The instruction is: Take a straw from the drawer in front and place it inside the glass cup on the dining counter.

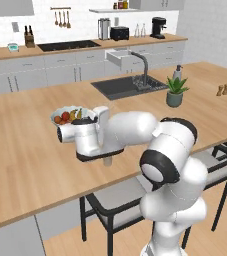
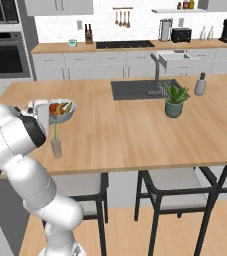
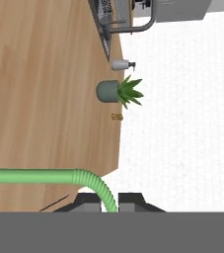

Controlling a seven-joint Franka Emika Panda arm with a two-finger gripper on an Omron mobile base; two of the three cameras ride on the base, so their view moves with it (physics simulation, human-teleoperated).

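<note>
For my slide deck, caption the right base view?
Gripper lowers the green straw into the glass cup on the dining counter.

Green straw (image 2: 54, 131) upright in glass cup (image 2: 56, 148), dining counter (image 2: 135, 130) edge.

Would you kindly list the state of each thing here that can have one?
Straw: upright, lower end in the glass, top end at the gripper.
Glass cup: upright on the dining counter, beside the fruit bowl.
Drawer: pulled open.
Gripper: shut on the straw.
Faucet: no water seen running.
Potted plant: upright.
</note>
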